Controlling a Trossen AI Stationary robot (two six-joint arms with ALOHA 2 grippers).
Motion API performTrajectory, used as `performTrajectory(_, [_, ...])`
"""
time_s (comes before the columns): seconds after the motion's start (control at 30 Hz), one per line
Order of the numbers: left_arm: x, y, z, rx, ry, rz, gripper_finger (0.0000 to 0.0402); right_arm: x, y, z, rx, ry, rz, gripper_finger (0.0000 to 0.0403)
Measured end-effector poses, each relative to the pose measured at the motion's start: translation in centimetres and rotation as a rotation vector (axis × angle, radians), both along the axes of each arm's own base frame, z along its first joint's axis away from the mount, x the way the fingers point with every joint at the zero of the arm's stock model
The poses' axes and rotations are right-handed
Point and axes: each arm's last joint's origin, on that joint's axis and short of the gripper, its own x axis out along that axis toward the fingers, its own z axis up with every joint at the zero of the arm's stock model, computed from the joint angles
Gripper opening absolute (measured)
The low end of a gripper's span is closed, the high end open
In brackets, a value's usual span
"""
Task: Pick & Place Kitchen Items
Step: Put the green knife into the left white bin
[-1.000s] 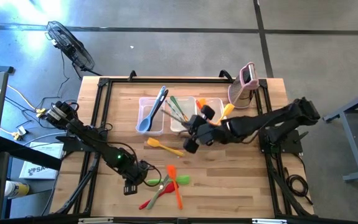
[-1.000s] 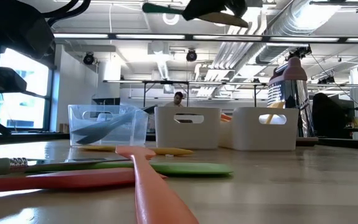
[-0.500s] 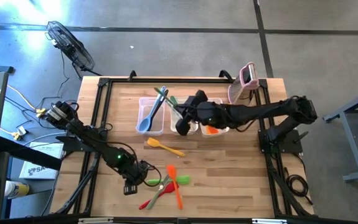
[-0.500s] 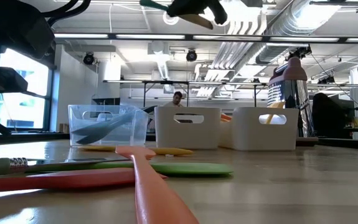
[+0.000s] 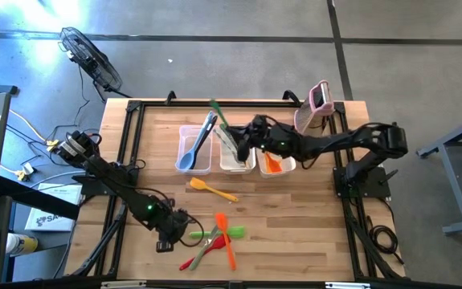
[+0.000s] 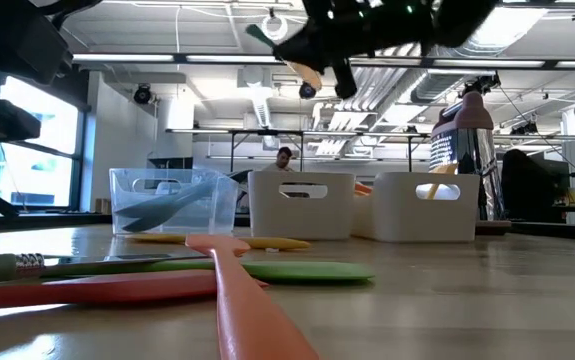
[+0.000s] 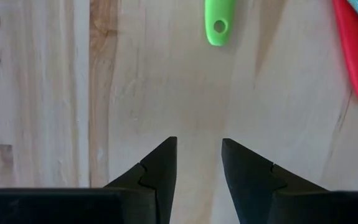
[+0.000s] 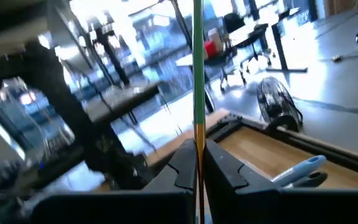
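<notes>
My right gripper hangs over the middle white tub, shut on a slim green-handled utensil. That utensil's handle sticks out ahead of the fingers toward the table's far left. In the low view the right gripper is high above the tubs. My left gripper stands open over bare wood, beside a pile of green, red and orange utensils. A green handle end and a red handle lie just ahead of it. A yellow spatula lies flat mid-table. My right gripper pinches the utensil's thin shaft between its two fingers, where the green handle meets an orange-brown stretch. The fingers come level from the table's right, and the shaft runs out along them. The utensil is lifted clear, high above the tubs.
Three tubs stand in a row at the far middle. The left one holds a blue spatula and the right one an orange piece. A pink-and-white gadget stands at the far right. A black frame rims the table.
My right gripper has moved toward the table's far edge, from the table's middle to above the middle tub. It has turned level, and the green handle has swung with it to point far left. It has stayed shut on the utensil.
</notes>
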Motion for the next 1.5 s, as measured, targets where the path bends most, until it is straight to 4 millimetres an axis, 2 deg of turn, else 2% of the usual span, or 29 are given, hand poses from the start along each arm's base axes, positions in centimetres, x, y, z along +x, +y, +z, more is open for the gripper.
performTrajectory(0.13, [0.0, 0.1, 0.0, 0.01, -0.001, 0.004, 0.0125, -1.8, -0.6, -2.7, 0.023, -0.051, -0.057, 0.0004])
performTrajectory(0.23, [0.1, 0.2, 0.0, 0.029, -0.016, 0.005, 0.0125, -2.3, -0.6, -3.7, 0.025, -0.022, -0.109, 0.0004])
performTrajectory(0.43, [0.3, 0.2, 0.1, 0.064, -0.072, 0.027, 0.0125, -0.8, 0.1, -5.7, 0.023, 0.016, -0.1, 0.0004])
performTrajectory(0.63, [0.5, 0.1, 0.1, 0.057, -0.094, 0.034, 0.0125, 0.2, -0.4, -8.3, 0.057, 0.07, -0.116, 0.0004])
performTrajectory(0.9, [0.5, 0.2, 0.1, 0.066, -0.087, 0.034, 0.0125, 0.4, -0.4, -10.2, 0.081, 0.151, -0.133, 0.0004])
performTrajectory(1.5, [0.4, 0.2, 0.1, 0.064, -0.082, 0.033, 0.0125, 0.2, -0.7, -11.7, 0.166, 0.253, -0.15, 0.0004])
